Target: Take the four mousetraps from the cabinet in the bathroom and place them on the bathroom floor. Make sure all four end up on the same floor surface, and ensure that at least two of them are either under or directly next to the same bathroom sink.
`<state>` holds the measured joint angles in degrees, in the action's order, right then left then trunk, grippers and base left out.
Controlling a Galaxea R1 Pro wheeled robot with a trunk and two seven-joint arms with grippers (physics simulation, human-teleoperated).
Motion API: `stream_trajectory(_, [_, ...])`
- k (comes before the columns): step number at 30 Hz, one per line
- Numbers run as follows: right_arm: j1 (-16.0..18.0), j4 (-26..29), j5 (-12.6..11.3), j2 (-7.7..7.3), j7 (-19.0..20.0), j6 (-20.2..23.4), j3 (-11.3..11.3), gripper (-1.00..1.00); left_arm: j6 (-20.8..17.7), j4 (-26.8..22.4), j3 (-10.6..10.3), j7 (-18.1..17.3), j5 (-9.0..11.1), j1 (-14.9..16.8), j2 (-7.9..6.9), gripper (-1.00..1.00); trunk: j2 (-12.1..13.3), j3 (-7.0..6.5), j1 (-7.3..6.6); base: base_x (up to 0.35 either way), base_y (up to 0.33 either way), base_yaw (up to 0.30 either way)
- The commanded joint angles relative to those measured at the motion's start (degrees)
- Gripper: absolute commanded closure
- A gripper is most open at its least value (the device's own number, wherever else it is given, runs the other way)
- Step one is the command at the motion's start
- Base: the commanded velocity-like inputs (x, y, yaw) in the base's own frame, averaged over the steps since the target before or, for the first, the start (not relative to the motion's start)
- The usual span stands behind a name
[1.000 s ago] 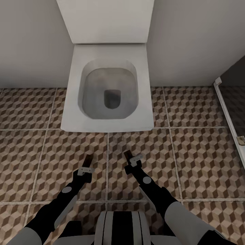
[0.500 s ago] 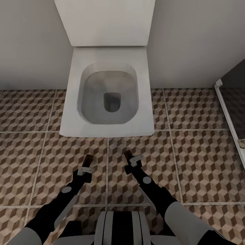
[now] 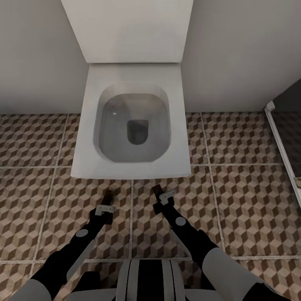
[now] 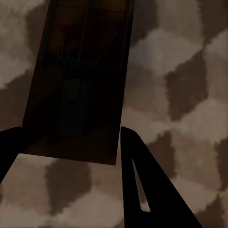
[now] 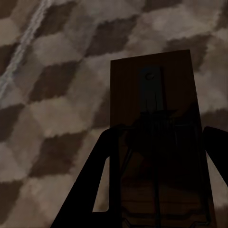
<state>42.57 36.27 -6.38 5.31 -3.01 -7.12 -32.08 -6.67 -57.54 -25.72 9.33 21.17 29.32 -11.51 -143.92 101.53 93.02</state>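
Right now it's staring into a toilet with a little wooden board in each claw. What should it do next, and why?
Probably turn away to find the sink. Each claw, left and right, grips a mousetrap above the bathroom floor, but ahead stands the toilet.

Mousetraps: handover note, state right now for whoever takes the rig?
Left gripper: shut on a mousetrap, held over the floor.
Right gripper: shut on a second mousetrap, also held above the tiles.
Robot faces the toilet.
Done: two traps in hand.
Left: set both by the sink, then place the other two traps on this floor.
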Motion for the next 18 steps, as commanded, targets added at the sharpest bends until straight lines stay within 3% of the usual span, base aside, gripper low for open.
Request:
stream_trajectory(1, [0.1,-0.1,-0.6,-0.04,-0.2,-0.2,-0.4,1.00,-0.2,-0.1,-0.3,0.7,0.3,0.0,-0.09,1.00,0.0,0.03,-0.01,0.009,0.000,0.000])
stream_trajectory(18, [0.9,-0.1,-0.6,0.80,-0.3,2.7,-0.3,1.00,-0.3,-0.3,-0.4,0.7,0.3,0.0,-0.01,1.00,0.0,0.03,-0.01,0.001,0.000,0.000])
